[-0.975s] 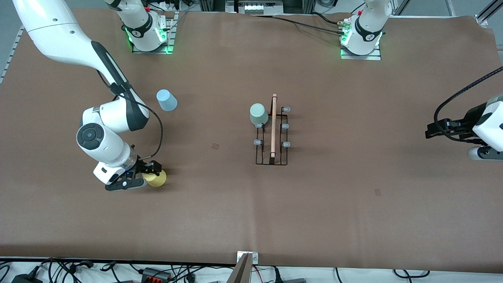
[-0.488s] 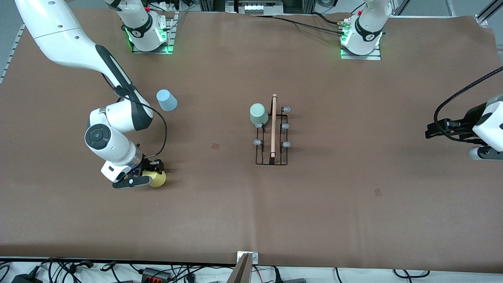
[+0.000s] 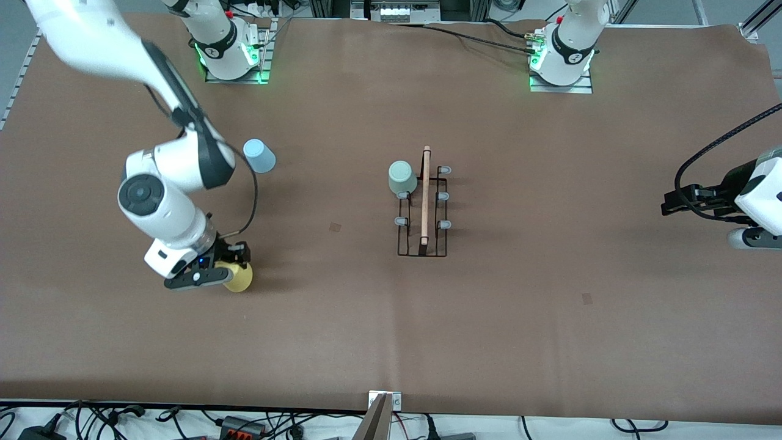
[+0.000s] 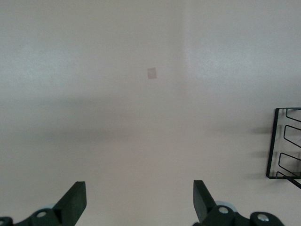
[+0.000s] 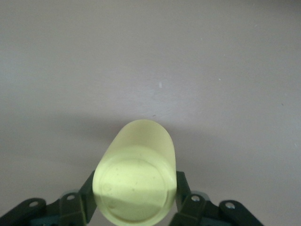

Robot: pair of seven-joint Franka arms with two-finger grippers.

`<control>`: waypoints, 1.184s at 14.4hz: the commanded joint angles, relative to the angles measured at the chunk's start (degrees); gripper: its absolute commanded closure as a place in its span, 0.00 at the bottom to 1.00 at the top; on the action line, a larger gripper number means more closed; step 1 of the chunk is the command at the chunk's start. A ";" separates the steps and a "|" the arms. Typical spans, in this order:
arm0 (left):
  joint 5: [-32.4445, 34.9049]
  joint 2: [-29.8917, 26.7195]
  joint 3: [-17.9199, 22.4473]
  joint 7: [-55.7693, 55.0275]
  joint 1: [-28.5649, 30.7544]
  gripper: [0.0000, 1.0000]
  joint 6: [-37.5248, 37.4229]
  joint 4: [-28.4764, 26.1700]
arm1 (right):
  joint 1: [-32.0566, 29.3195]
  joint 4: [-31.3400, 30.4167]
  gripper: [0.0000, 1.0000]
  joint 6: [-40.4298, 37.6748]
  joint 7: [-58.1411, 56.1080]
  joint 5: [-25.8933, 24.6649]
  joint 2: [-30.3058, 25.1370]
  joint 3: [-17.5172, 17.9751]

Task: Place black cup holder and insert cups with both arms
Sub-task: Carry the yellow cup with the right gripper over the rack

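The right gripper (image 3: pixel 227 273) is closed around the yellow cup (image 3: pixel 238 278), its fingers (image 5: pixel 184 194) pressing on both sides of the cup, which lies tilted with its flat base toward the wrist camera, over the table (image 3: pixel 342 318) at the right arm's end. From the rack (image 3: pixel 421 211), which stands at the middle of the table, the yellow cup sits at about 8 o'clock in the front view, well apart from it. The blue cup (image 3: pixel 259 156) stands upside down on the table at about 10 o'clock from the rack, farther from the front camera than the yellow one. The green cup (image 3: pixel 402 177) sits upside down on the rack, just beside the wooden handle (image 3: pixel 425 195), on the peg farthest from the front camera. The left gripper (image 4: pixel 136 207) waits at the left arm's end of the table, at about 3 o'clock from the rack, its fingers spread wide and holding nothing, with a corner of the rack showing in its wrist view.
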 commanded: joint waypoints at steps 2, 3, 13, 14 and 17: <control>-0.86 -0.72 -0.22 0.86 0.34 0.00 -1.10 0.29 | 10.78 5.71 0.95 -11.77 15.08 3.61 -3.61 0.56; -0.86 -0.72 -0.22 0.86 0.34 0.00 -1.10 0.29 | 13.95 7.92 0.95 -12.75 19.74 5.81 -3.09 0.48; -1.04 -0.80 -0.22 0.95 0.34 0.00 -1.10 0.29 | 32.79 29.82 0.94 -9.52 41.58 2.07 14.22 -2.16; -0.87 -0.80 -0.31 0.86 0.34 0.00 -1.10 0.29 | 33.23 29.82 0.94 -8.90 41.59 1.62 14.93 -2.16; -0.95 -1.33 -0.22 1.12 0.52 0.00 -1.10 0.29 | 34.19 29.56 0.93 -8.02 41.68 0.05 16.34 -2.16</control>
